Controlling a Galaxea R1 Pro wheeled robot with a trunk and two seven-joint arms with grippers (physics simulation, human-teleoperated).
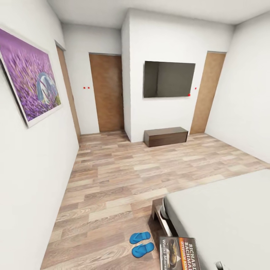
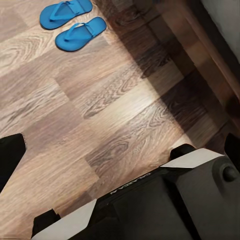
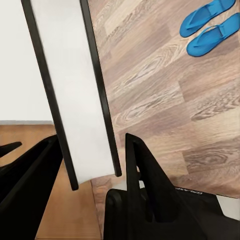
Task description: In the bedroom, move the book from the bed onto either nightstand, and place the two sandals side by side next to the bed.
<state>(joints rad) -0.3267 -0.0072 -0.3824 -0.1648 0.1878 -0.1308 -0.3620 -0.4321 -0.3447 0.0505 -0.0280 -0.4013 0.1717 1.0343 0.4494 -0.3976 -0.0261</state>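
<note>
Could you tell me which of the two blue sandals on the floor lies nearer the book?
The lower sandal in the head view; it lies just left of the book, while the other sandal sits farther up the floor.

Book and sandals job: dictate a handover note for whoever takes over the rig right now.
Left hand: open, empty, over the floor.
Right hand: looks shut on the book, held on edge between its fingers.
Sandals: side by side on the floor by the corner of the bed.
Done: book off the bed; the sandals look placed.
Left: carry the book to a nightstand and set it down.
</note>
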